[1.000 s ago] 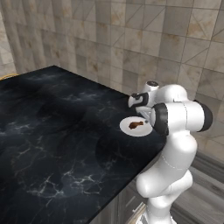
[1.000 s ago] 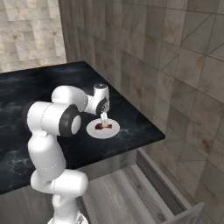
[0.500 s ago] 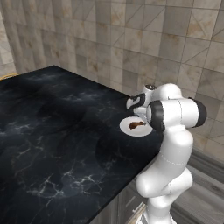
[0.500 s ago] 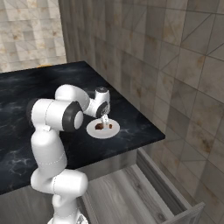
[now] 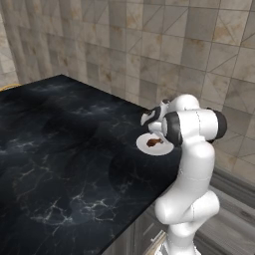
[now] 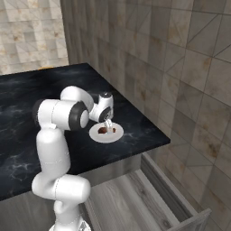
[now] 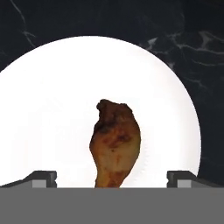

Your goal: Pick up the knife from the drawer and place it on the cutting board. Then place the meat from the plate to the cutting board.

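Hand view: I'm looking down at the black marble counter [image 7: 205, 43] with the white plate [image 7: 52, 87] on it, near the counter's corner in the base views. Below the counter edge a grey wood-grain drawer [image 6: 135, 203] stands open. Meat [image 7: 114, 142] lies on the plate, between my fingertips [image 7: 43, 178]. Gripper [image 7: 111, 179] spread wide, holding nothing, right over the meat.

Glossy white arm [image 5: 191, 179] of rounded bulbous segments, dark bands at joints, small dark finger tips [image 7: 43, 178]
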